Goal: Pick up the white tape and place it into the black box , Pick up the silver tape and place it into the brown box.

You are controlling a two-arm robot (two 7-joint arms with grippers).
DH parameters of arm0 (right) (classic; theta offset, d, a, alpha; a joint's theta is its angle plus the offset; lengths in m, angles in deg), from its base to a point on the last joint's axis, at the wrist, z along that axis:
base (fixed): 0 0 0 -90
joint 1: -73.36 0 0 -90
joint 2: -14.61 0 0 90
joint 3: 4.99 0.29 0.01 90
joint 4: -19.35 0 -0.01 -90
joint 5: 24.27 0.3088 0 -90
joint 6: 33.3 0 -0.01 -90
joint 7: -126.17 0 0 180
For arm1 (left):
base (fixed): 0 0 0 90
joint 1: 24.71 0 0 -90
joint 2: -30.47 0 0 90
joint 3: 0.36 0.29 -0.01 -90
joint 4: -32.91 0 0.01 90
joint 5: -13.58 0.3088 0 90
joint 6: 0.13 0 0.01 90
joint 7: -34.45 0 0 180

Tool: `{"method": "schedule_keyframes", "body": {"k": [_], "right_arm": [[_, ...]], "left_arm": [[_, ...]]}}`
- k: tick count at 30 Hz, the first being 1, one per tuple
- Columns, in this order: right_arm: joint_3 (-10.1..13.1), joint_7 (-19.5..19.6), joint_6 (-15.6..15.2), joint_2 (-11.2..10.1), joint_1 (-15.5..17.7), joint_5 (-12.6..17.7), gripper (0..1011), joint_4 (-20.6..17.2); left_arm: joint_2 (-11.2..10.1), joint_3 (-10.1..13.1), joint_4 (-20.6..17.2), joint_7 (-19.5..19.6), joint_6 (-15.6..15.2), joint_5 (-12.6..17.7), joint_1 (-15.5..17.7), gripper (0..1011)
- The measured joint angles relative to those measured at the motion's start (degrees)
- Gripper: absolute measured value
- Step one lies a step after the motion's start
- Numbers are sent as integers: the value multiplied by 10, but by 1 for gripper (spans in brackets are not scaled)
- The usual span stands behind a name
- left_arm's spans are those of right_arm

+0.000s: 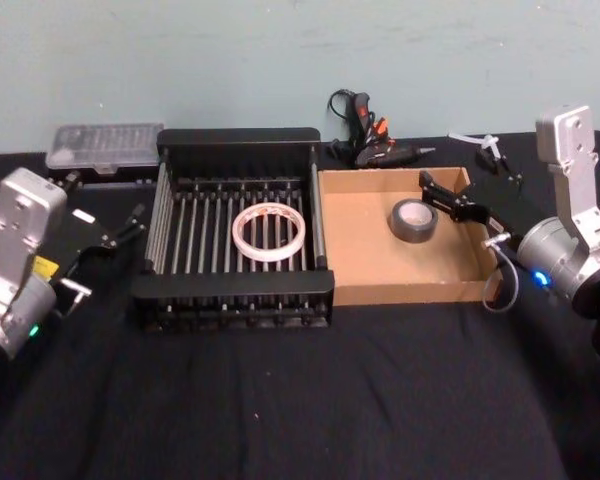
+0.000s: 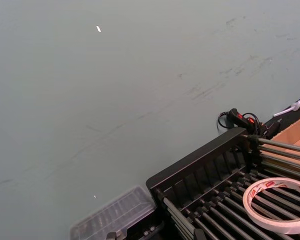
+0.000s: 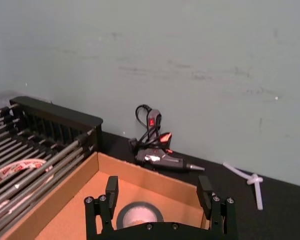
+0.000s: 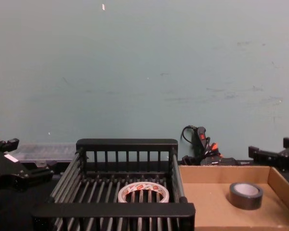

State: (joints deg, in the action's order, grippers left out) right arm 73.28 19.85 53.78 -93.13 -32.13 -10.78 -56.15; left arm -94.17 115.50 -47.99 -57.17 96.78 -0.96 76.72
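Both tapes delivered: white tape [image 1: 269, 228] on black box [image 1: 242, 141] floor, silver tape [image 1: 414, 219] in brown box [image 1: 400, 287] under my open right gripper [image 1: 442, 198]; next, retreat clear.

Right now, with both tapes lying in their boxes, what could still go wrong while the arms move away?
1. The right gripper, open, hangs just beside the silver tape in the brown box; pulling back low could nudge the roll or catch the box's right wall.
2. The left gripper sits close to the black box, where the white tape lies; a careless swing might bump the crate.
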Motion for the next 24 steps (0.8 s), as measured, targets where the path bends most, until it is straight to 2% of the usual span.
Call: {"method": "schedule_keyframes", "body": {"k": [9,24], "right_arm": [[-3,1,-6,5,-1,-9,1002,12],[-3,1,-5,4,-1,-9,1002,10]], "left_arm": [[0,0,0,0,0,0,0,1001],[0,0,0,0,0,0,0,1001]]}}
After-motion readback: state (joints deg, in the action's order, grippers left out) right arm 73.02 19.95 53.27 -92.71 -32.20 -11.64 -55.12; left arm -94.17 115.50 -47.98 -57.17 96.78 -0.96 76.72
